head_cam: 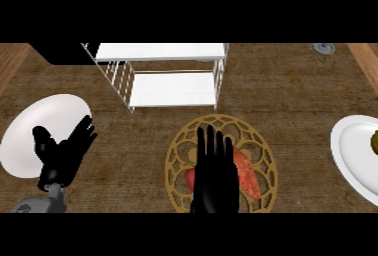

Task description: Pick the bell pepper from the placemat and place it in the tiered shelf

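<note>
Both hands are open: right hand (215,172) over bell pepper (248,175), left hand (65,150) resting.

Matt, rough brown counter (295,100), white wire tiered shelf (166,75), glossy red bell pepper (249,177), smooth white plates (44,125).

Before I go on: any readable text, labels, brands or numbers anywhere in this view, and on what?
None: no readable text, label, brand or number shows.
Checked: tiered shelf, placemat, bell pepper, left plate, right plate.
The small grey fitting at the top right is too small to tell.
</note>
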Robot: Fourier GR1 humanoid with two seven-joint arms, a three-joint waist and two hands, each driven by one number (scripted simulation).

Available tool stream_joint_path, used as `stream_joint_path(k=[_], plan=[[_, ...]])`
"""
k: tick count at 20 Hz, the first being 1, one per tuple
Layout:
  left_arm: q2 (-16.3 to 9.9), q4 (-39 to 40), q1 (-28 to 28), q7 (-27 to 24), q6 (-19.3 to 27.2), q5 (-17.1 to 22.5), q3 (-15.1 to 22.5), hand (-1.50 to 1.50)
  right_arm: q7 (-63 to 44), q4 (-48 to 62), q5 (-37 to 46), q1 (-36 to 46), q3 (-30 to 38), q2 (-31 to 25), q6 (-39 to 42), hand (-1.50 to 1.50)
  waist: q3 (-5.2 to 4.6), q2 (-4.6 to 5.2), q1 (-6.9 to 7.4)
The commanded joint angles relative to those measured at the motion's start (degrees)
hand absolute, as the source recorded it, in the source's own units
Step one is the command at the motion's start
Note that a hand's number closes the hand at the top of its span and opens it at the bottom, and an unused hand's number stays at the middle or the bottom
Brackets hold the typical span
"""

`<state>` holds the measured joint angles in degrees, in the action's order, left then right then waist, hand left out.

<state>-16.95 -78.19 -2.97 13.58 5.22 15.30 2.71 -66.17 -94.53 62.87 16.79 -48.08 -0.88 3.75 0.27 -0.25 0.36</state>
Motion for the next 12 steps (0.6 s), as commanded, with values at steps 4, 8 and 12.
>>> stream_joint_path(k=[4,8,12], plan=[[0.6,2.9,-1.2,2.1,0.4,-1.4,-0.4,0.00,-5.3,2.1,4.2,-2.0,0.3,0.8,-2.1,-1.50,-0.27,0.21,-0.46],[1.9,0.3,0.6,2.1,-0.5,-1.2,0.0,0.00,-1.9,5.6,1.1,0.8,2.7,0.8,-6.0,-1.50,-0.26,0.24,-0.11],[0.0,3.9,-3.1,2.7,-2.6,-0.5,-2.8,0.00,-0.7,9.1,0.3,3.0,2.3,0.8,-8.2,-1.50,-0.27,0.32,-0.13]])
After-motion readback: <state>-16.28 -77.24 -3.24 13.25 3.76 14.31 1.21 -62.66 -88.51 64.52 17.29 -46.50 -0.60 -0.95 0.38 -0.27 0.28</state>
